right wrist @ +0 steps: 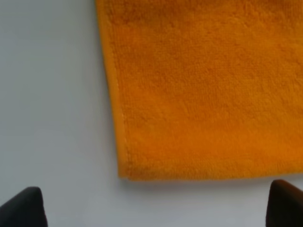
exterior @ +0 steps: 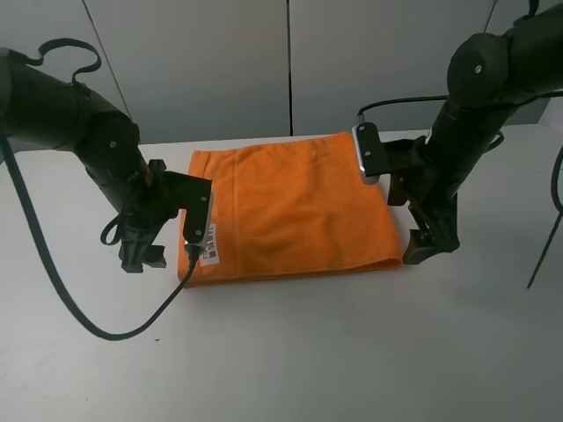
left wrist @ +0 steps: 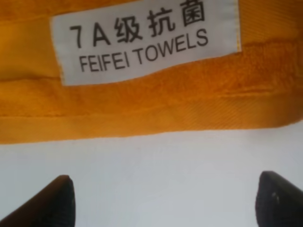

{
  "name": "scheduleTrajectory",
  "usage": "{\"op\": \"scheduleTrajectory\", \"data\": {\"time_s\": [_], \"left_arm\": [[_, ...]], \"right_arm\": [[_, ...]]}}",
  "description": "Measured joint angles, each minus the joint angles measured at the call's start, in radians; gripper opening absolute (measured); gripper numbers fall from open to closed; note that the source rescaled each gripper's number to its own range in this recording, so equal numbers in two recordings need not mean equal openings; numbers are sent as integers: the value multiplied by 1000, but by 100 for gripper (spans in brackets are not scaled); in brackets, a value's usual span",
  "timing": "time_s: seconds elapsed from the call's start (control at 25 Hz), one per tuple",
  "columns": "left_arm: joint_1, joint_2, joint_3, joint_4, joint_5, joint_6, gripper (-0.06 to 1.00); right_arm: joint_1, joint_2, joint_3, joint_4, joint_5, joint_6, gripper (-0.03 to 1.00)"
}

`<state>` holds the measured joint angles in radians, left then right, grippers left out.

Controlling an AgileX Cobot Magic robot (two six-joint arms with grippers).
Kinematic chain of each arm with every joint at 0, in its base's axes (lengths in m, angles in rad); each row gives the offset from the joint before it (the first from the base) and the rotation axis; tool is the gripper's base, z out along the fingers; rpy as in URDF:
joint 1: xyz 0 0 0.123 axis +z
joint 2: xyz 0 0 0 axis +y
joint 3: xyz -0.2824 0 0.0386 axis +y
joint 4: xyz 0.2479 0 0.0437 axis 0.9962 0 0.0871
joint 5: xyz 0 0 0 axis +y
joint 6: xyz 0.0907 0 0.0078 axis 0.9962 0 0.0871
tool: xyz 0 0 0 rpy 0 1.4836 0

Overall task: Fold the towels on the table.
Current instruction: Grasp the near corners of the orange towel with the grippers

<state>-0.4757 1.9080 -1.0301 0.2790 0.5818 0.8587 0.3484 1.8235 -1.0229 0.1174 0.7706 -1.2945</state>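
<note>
The orange towel [exterior: 290, 211] lies flat, folded over, in the middle of the white table [exterior: 308, 352]. Its white label [exterior: 214, 244] is at the near left corner. My left gripper [exterior: 145, 255] is open and empty, low over the table just left of that corner. In the left wrist view the label [left wrist: 142, 40] and hem band [left wrist: 142, 118] lie just beyond the spread gripper [left wrist: 161, 203]. My right gripper [exterior: 427, 251] is open and empty beside the towel's near right corner. In the right wrist view that corner [right wrist: 125, 172] lies just ahead of the gripper [right wrist: 156, 208].
A black cable [exterior: 88, 321] from the left arm loops over the table in front of the towel's left side. Another thin cable [exterior: 545, 237] hangs at the far right. Grey wall panels [exterior: 290, 61] stand behind the table's far edge.
</note>
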Motion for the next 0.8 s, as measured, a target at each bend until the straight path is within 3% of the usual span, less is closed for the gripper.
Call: {"op": "scheduleTrajectory", "data": {"time_s": [0.48, 0.8], "left_arm": [[-2, 19, -42, -279, 21, 27, 99], [-21, 23, -42, -317, 41, 55, 99]], "right_arm": [[0, 37, -2, 97, 0, -141, 100], [0, 66, -2, 178, 14, -183, 100]]}}
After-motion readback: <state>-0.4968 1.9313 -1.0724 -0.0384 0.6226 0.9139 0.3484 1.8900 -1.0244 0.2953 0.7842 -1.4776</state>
